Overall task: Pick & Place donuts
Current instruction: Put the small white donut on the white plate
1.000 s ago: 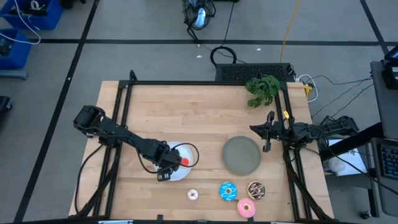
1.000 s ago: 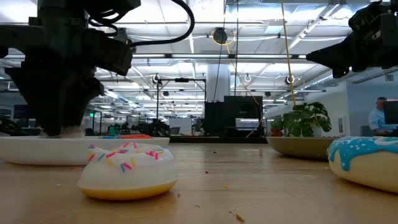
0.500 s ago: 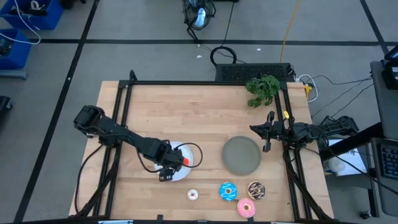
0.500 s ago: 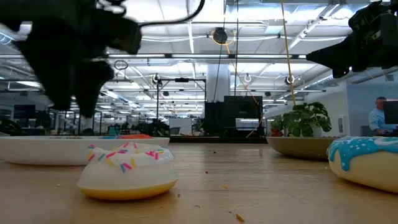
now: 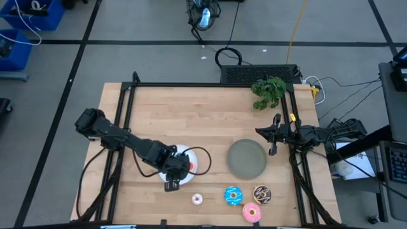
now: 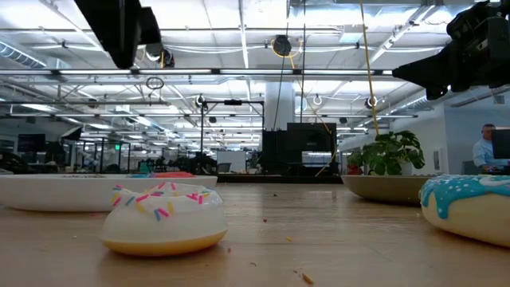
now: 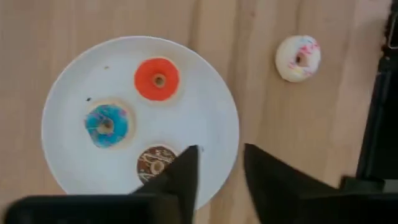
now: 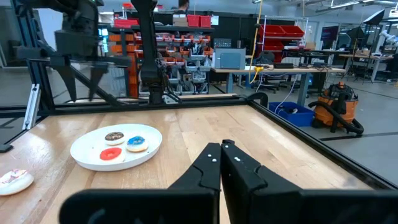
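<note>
My left gripper hangs open and empty above the near rim of the white plate. Three tiny donuts lie on that plate: red, blue and brown. The tiny whitish sprinkled donut lies on the table nearer the near edge. The larger blue, chocolate and pink donuts lie near the table's near-right corner. My right gripper waits shut at the right edge.
The grey plate sits right of centre, between the white plate and my right arm. A green plant stands at the far-right corner. A black frame rims the table. Bare wood stretches across the far half.
My left gripper has risen from the white plate, where it stood low a second ago, and drifted a little toward the table's near edge. In the low view it has climbed almost out of the picture. The donuts and plates have stayed put.
</note>
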Motion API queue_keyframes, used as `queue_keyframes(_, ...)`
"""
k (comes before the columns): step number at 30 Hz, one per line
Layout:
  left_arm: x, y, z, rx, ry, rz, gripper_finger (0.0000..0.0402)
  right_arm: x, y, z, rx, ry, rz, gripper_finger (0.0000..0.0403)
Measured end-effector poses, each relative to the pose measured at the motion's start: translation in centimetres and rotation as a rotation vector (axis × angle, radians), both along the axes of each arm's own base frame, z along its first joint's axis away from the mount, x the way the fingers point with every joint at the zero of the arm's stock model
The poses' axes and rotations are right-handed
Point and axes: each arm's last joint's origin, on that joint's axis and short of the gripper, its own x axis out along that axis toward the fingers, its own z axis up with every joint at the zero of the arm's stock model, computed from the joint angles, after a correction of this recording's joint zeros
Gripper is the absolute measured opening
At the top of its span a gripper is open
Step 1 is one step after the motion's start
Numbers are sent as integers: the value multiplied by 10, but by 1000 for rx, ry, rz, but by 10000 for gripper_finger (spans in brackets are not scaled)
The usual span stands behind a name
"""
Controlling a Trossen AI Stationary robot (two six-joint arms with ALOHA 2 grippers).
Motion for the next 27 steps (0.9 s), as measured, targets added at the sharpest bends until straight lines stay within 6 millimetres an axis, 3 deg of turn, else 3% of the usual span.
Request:
queue_keyframes(5,1,-10,-5,-54,21,-71,12,0,0,0,0,0,0,0)
queue_keyframes(10,9,-27,-13,-48,-55,-203,23,0,0,0,0,1,0,0)
queue_keyframes(15,22,-34,-13,-81,-184,-198,14,0,0,0,0,1,0,0)
queue_keyframes(20,36,-39,-27,-51,-129,-239,8,0,0,0,-1,3,0,0)
queue_keyframes(27,76,-66,-28,-1,-94,-418,9,0,0,-1,-3,6,0,0)
